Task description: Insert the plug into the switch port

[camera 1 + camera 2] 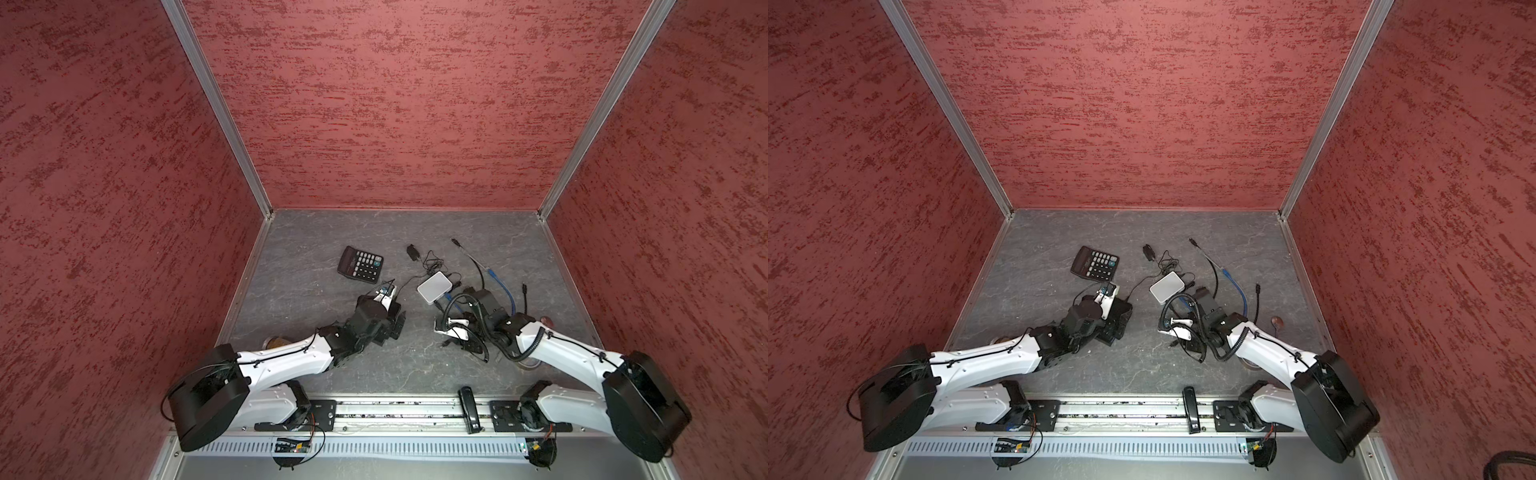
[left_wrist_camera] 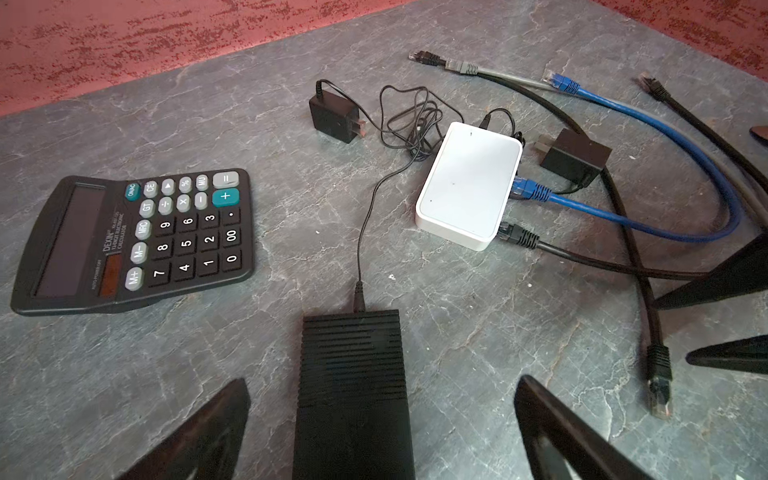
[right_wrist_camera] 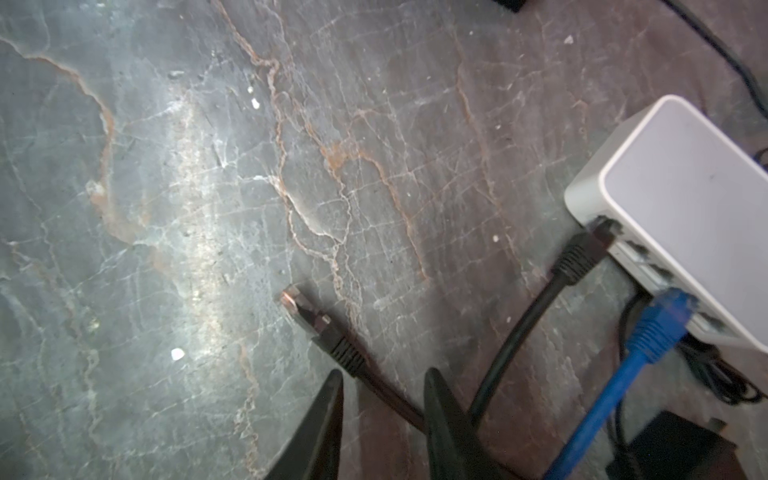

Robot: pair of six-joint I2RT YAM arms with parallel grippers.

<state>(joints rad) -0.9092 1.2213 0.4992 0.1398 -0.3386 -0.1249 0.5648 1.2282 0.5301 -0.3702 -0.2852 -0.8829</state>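
Now the right arm [image 1: 573, 357] stoops low, right gripper [image 3: 383, 372] half-open astride the thin black cable [image 3: 395, 399] behind its clear-tipped plug [image 3: 303, 311]; left gripper [image 2: 382, 379] gapes wide.

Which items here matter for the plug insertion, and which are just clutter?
Job: white switch, loose black plug, right gripper with jaws astride its cable.
Clutter: calculator, wall adapter with the tangled cord, ridged black box, spare blue plug, grey plug.
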